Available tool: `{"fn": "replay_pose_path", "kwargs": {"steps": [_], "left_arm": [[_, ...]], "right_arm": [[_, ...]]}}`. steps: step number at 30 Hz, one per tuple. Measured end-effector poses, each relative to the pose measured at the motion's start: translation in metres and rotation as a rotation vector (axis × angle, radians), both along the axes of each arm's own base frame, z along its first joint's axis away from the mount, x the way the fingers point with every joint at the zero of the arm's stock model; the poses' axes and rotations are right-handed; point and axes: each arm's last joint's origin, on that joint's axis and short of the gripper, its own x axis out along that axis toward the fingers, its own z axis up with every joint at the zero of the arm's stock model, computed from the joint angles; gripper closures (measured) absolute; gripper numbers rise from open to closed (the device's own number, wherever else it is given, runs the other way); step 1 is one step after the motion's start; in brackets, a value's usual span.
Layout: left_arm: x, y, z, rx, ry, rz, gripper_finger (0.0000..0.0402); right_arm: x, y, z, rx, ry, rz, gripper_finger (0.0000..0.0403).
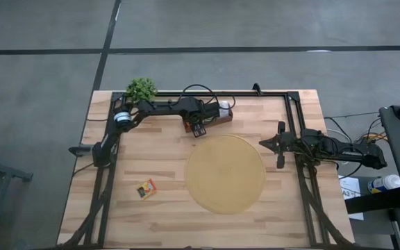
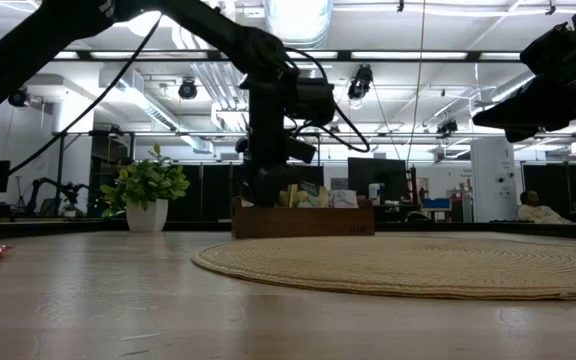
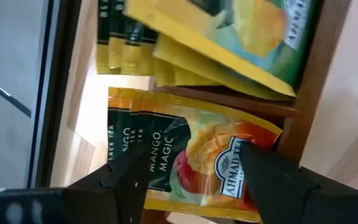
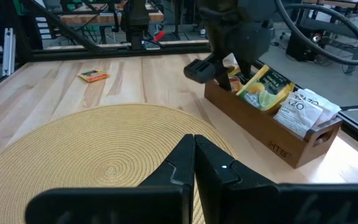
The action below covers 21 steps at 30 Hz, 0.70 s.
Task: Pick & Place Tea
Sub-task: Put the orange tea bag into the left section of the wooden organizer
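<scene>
A wooden table carries a round woven mat at its centre, with a wooden tray of tea sachets along the far edge and a small potted plant at the far left corner. The left arm reaches along the far edge to the tray; the right arm waits over the table's right side, beside the mat.

The left gripper hangs at the tray's left end, its fingers spread wide on either side of a yellow-and-orange mango sachet standing in a tray slot. Whether the fingers touch the sachet cannot be told. More yellow-green sachets lean in the neighbouring slot, and white sachets fill the tray's other end.

The right gripper points across the mat with its fingers pressed together and nothing between them.

One lone sachet, yellow and orange-red, lies flat on the bare table well to the left of the mat, apart from both arms and the tray. In the low view it shows only as a thin reddish sliver at the table's left edge.

A seated person shows far off in the room beyond the table.
</scene>
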Motion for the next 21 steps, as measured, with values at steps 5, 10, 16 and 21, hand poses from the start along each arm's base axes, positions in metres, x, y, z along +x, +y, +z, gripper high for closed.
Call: {"fn": "replay_pose_path", "kwargs": {"steps": [5,10,16,21], "left_arm": [[0.002,0.002,-0.006,0.031,0.005,0.005,0.0161],[0.002,0.002,0.0,0.031,0.008,-0.001,0.0161],[0.0,-0.001,0.022,0.007,0.045,-0.004,0.0161],[0.002,-0.001,0.045,0.016,0.019,0.01,0.0161]], "right_arm": [[0.0,0.0,0.0,0.0,0.0,0.0,0.0394],[0.0,0.0,0.0,0.0,0.0,0.0,0.0394],[0.0,0.0,0.0,0.0,0.0,0.0,0.0394],[0.0,0.0,0.0,0.0,0.0,0.0,0.0394]]}}
